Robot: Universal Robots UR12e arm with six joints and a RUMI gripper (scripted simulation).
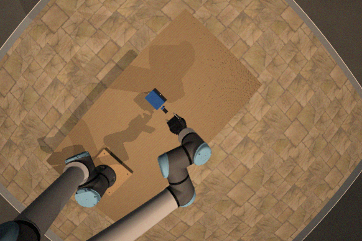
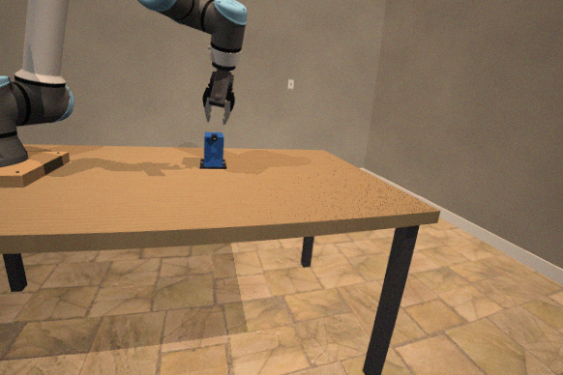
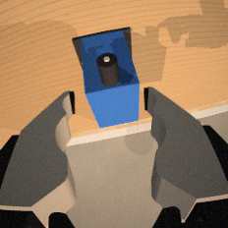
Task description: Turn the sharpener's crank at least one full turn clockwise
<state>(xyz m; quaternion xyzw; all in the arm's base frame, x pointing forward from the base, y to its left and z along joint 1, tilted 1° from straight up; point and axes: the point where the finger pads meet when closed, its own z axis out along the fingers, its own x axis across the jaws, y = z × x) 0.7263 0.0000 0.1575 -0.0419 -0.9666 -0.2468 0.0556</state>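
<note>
The blue sharpener (image 1: 155, 99) stands near the middle of the wooden table and also shows in the side view (image 2: 213, 150). Its short dark crank (image 1: 162, 108) sticks out from one side, toward my gripper. In the wrist view the crank (image 3: 107, 69) points up at the camera from the sharpener's blue face (image 3: 109, 84). My gripper (image 2: 218, 120) hangs a little above the sharpener, fingers pointing down, clear of it. In the wrist view my gripper (image 3: 108, 90) is partly open, with nothing between the fingers. In the top view my gripper (image 1: 175, 116) is just beside the crank.
The arm's wooden mounting plate (image 2: 29, 166) sits at the table's left end. The arm's elbow and forearm (image 1: 183, 163) reach over the table's near side. The table edge (image 2: 218, 229) lies well in front of the sharpener.
</note>
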